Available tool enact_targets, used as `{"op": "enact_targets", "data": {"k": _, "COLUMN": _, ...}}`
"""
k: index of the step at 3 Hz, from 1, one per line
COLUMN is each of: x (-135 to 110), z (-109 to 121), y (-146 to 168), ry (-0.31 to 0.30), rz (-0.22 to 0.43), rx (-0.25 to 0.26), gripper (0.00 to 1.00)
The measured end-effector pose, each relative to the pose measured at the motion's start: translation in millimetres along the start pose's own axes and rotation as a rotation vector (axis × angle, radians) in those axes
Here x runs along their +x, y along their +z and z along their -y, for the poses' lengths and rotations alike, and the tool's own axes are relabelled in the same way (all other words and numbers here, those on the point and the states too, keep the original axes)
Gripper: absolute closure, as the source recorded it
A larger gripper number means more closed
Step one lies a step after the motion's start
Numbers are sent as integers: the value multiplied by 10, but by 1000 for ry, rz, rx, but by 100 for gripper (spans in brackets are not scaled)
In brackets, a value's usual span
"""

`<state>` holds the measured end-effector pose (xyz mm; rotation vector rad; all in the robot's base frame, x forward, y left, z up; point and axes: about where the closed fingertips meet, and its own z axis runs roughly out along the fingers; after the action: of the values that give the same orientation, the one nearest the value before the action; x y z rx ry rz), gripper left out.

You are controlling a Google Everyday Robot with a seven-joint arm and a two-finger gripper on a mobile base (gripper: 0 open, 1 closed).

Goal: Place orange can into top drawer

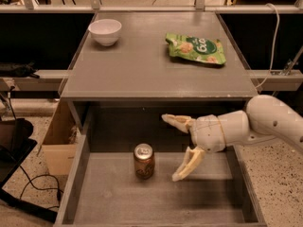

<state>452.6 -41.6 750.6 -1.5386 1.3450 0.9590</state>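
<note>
The orange can (143, 161) stands upright on the flat bottom of the open top drawer (113, 197), left of its middle. My gripper (173, 148) is open and empty, its two pale fingers (187, 163) spread wide. It hangs over the drawer just to the right of the can and does not touch it. The white arm reaches in from the right edge.
On the grey tabletop (137, 70) behind the drawer lie a white bowl (105, 31) at the back left and a green snack bag (195, 48) at the back right. A cardboard box (59, 136) stands on the floor to the left, with black cables near it.
</note>
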Motion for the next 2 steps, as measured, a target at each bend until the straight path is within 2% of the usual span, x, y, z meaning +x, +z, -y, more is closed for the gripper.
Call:
{"op": "enact_targets", "data": {"k": 1, "x": -69, "z": -193, "y": -683, "ry": -33, "rz": -192, "rx": -5, "gripper": 0}}
{"op": "enact_targets", "data": {"k": 2, "x": -108, "z": -371, "y": -1152, "ry": -33, "rz": -305, "rx": 56, "gripper": 0}}
